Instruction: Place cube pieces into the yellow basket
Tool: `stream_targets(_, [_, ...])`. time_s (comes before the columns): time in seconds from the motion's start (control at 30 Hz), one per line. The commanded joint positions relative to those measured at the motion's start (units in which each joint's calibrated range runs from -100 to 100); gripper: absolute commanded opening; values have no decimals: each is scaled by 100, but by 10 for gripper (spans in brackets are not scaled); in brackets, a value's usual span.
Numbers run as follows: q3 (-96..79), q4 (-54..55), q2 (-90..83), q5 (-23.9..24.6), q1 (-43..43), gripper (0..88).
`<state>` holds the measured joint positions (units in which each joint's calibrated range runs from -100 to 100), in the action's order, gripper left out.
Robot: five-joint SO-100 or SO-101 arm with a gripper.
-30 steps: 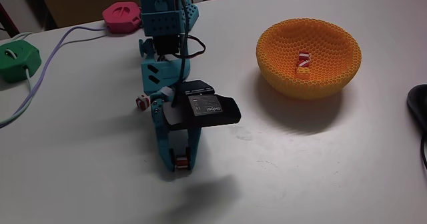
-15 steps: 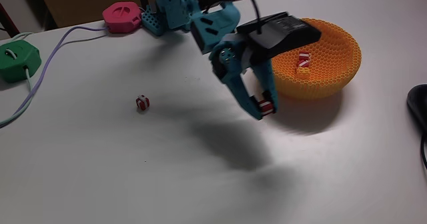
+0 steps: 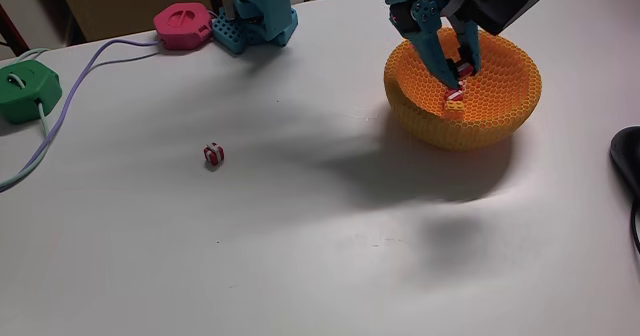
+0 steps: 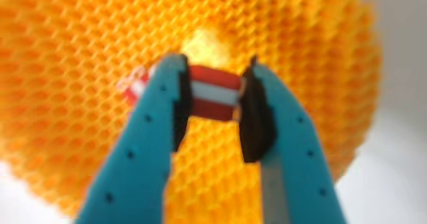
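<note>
Fixed view: teal hand [image 3: 463, 70] reaches down into the yellow basket [image 3: 500, 116] from above, fingertips inside the bowl, below rim level. It's clamped on a red-and-white striped cube [image 3: 465, 69], pinched between the two fingertips. Just below the hand, on the basket's inner floor, sits a yellow-orange cube [image 3: 455, 106] with what looks like another striped cube [image 3: 456, 95] touching its top; too small to separate cleanly. Well to the left of the hand and nearer the camera, a lone striped cube [image 3: 213, 154] lies on the white desk [image 3: 300, 236], apart from everything else. Far left of the hand: pink hexagonal box [image 3: 183, 25] at the desk's back edge, green hexagonal box [image 3: 24, 89] at the left edge, a pale cable [image 3: 60, 106] running across the desk beside the green one. Arm base [image 3: 258, 14], teal, stands just right of the pink box, behind and left of the hand. A dark object [image 3: 626, 161] is cut off at the right edge, right of the basket.

Wrist view: both teal fingers [image 4: 157, 137] come up from the bottom edge, dark pads on their inner faces. The held cube [image 4: 213, 93] is squeezed between the pads, red-white-red stripes running across, touching both sides. Behind it the basket's honeycomb wall [image 4: 80, 64], blurred. Just left of the left fingertip, a second striped piece [image 4: 135, 84] lies on the lattice, partly hidden by the finger. Pale desk [image 4: 400, 117] shows at the right edge.
</note>
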<state>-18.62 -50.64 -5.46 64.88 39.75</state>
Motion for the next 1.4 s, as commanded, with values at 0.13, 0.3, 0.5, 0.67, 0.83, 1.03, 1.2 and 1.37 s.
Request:
stream_targets(0.13, [278,-375,-458,137,331,274])
stream_targets(0.3, [365,-297,-448,112,359,439])
stream_targets(0.5, [663,-601,-571,-293,-144,472])
stream_targets(0.67, [875,-279,-827,-1582,-2167,455])
stream_targets(0.83, [66,728,-1073,-1939,-3919,452])
stream_targets(1.03, [-3217,4960,-1272,-1504,-4543,437])
stream_targets(1.2, [-4392,5802,-1528,-1460,-4646,436])
stream_targets(1.37, [-3853,3335,-2323,-1592,-4767,430])
